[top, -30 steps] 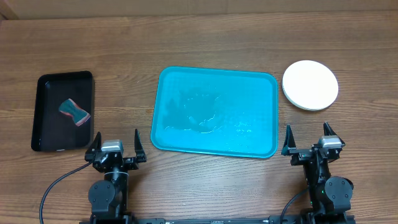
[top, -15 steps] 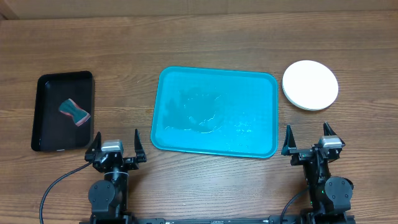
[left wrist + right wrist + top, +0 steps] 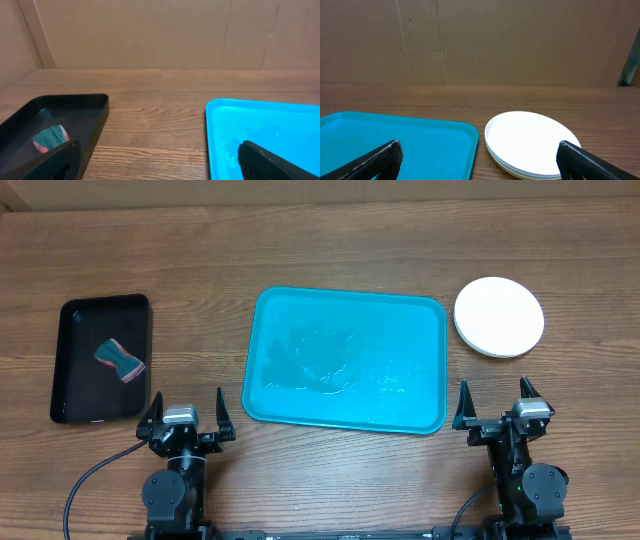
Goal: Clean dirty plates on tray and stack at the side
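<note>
The turquoise tray lies mid-table with no plate on it, only wet patches; it also shows in the left wrist view and the right wrist view. The plates sit stacked to the tray's right with the white one on top; the edges of lower plates show in the right wrist view. My left gripper is open and empty near the front edge, left of the tray. My right gripper is open and empty, in front of the stack.
A black tray at the left holds a teal and pink sponge; both show in the left wrist view, tray and sponge. A cardboard wall stands behind the table.
</note>
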